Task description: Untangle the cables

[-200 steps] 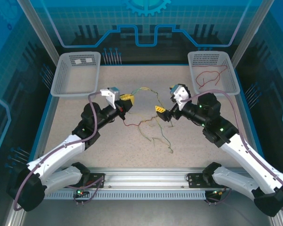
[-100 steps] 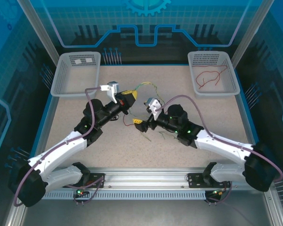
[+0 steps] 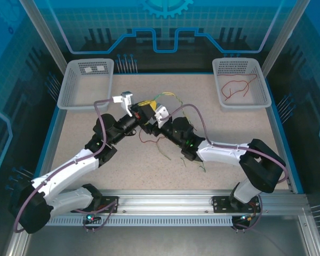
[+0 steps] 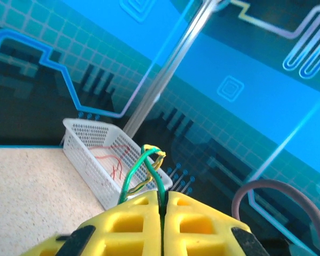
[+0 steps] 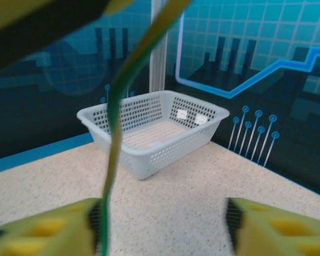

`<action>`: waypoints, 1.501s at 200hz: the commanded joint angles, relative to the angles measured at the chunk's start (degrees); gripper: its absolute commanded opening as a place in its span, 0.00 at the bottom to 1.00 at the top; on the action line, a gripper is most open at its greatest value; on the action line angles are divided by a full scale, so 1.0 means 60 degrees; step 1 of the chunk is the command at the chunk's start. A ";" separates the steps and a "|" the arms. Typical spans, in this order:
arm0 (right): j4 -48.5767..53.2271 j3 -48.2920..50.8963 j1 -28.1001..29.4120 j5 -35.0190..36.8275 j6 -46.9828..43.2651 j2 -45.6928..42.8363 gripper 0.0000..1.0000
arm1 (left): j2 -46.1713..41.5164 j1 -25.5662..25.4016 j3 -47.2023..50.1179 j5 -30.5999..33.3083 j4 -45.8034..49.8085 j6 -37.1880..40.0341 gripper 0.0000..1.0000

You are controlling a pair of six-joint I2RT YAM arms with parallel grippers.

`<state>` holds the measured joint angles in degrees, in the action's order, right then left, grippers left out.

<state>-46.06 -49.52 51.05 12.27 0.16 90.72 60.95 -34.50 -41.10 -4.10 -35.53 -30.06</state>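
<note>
**Left jaws clamped on the cables, right jaws apart**

From above, the tabletop [image 3: 144,176] carries the left basket [image 3: 85,103] at its far left corner and the right basket [image 3: 245,103] at its far right corner. My left arm [image 3: 69,170] and right arm [image 3: 224,152] both reach in and meet near the middle. The cables [image 3: 163,153] lie loose there, thin red and green strands trailing toward the near edge. A green-and-yellow loop [image 3: 165,95] arcs toward the far edge. A separate red cable [image 3: 236,88] lies inside the right basket.

That high view is too coarse for me to read my jaws, but the wrist cameras show them. My left gripper [image 4: 164,200] has its yellow pads pressed together, pinching the green-and-yellow loop, which rises just above them. My right gripper [image 5: 162,213] stands with a wide gap between its pads. One green-and-yellow strand [image 5: 114,138] hangs down close to one pad; I cannot tell whether it touches.
</note>
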 commanded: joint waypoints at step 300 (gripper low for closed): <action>0.5975 0.1484 -0.5615 0.2378 -0.0784 -0.4930 0.00 | -0.2897 0.6246 0.2087 0.0687 0.1800 0.0314 0.00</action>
<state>-15.29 -41.08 26.98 6.96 -7.68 64.90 44.21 -6.50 -28.34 -17.65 -21.23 -26.17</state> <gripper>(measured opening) 0.053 0.069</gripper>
